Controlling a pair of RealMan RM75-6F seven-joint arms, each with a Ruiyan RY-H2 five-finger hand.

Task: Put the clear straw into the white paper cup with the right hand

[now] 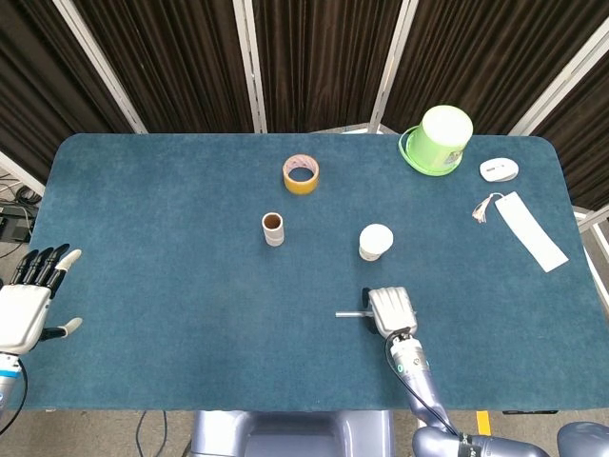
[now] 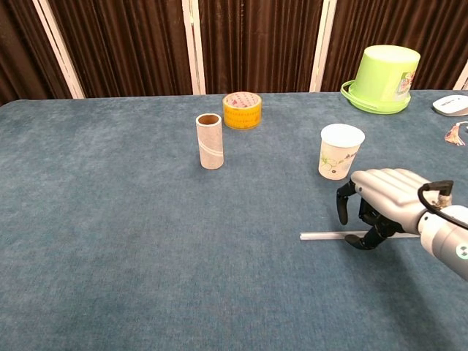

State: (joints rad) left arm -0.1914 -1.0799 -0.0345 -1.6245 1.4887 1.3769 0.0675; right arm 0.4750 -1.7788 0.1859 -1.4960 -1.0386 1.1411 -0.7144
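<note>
Right hand (image 2: 384,208) curls its fingers (image 2: 342,207) around the straw (image 2: 325,235), still flat on the counter (image 2: 110,241); lifting to the cup (image 2: 340,151) remains.

The straw (image 2: 329,235) lies on the worktop (image 1: 171,248) under the right hand (image 2: 384,201), with the paper cup (image 2: 340,151) just behind. Farther left stands the cardboard tube (image 2: 210,140), the tape roll (image 2: 242,110) behind it.
</note>
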